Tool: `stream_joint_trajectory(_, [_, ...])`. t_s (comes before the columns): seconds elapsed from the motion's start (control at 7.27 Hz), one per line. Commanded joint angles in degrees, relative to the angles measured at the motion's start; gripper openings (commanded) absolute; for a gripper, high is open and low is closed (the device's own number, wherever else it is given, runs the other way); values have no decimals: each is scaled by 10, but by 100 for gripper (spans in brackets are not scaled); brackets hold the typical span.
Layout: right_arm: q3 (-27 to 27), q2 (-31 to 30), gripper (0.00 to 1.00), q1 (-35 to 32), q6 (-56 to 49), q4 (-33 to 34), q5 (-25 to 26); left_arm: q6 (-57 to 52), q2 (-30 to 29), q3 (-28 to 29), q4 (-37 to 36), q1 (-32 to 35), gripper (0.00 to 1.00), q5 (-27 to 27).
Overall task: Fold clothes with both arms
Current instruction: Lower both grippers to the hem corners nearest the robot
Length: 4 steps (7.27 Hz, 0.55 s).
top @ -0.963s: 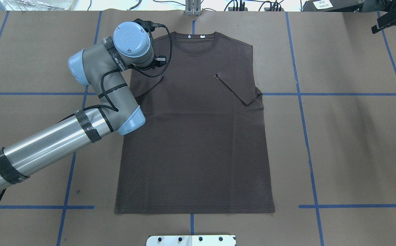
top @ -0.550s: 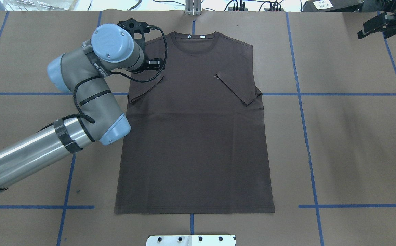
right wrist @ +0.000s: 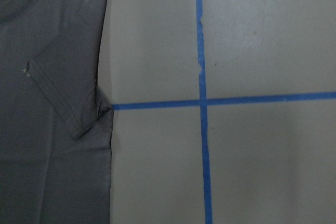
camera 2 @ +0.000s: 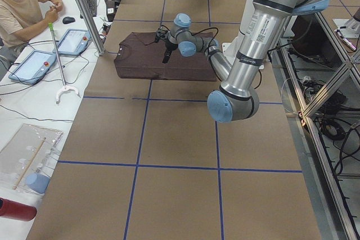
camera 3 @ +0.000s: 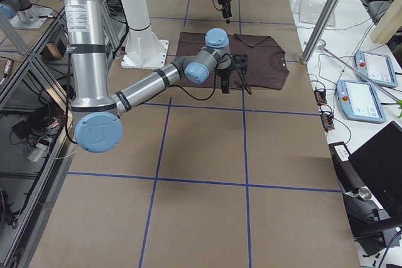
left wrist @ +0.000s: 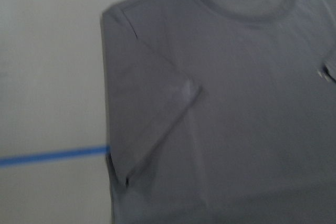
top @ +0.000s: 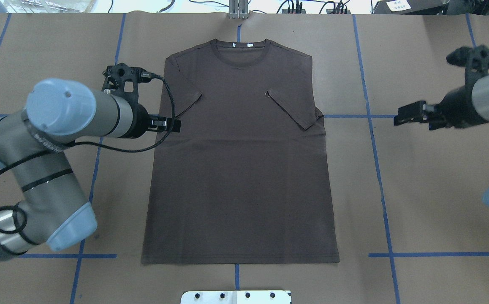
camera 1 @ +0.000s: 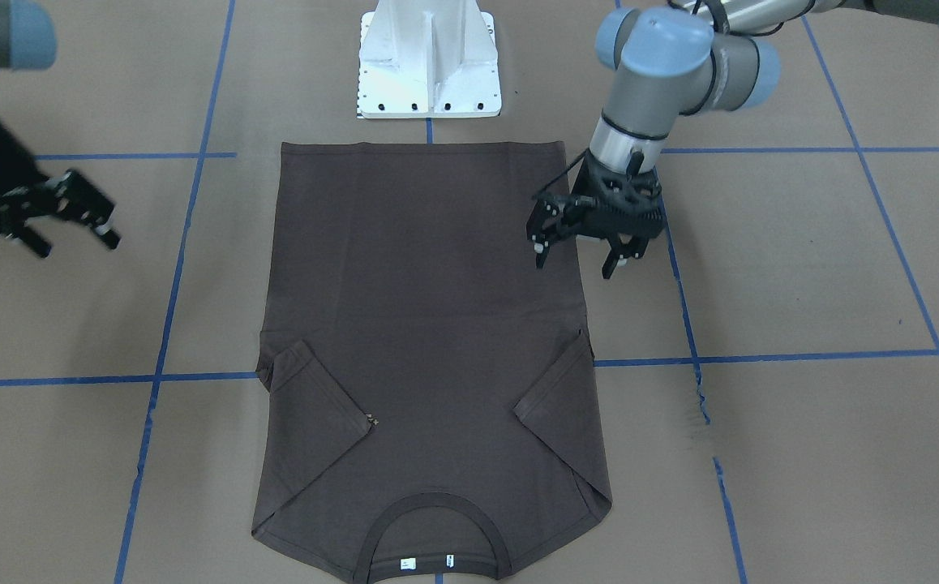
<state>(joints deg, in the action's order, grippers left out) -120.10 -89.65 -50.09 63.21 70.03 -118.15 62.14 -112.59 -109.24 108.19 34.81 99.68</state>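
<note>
Flat, smooth brown T-shirt (top: 240, 169), sleeves folded into triangles; left gripper (top: 170, 123) at ten o'clock, right gripper (top: 398, 119) at three, fingers spread, empty.

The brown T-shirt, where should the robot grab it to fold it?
Probably its long side edges, below the tucked-in sleeves. The T-shirt lies flat, so only an edge gives a lip to pinch. Each tool should come down from above at the outer side; the open left tool hovers over one edge.
</note>
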Motion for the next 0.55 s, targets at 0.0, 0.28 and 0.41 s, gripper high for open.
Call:
stream_joint_trajectory(0.0, [-75, -36, 100, 196, 172, -1, 177, 80, 65, -81, -1, -67, 100, -24])
stream_joint_trajectory(0.28, [-102, -69, 100, 335, 271, -1, 293, 154, 100, -112, -1, -139, 100, -32])
stream_joint_trajectory(0.41, [-105, -71, 100, 375, 291, -1, 334, 207, 122, -109, -2, -189, 89, -77])
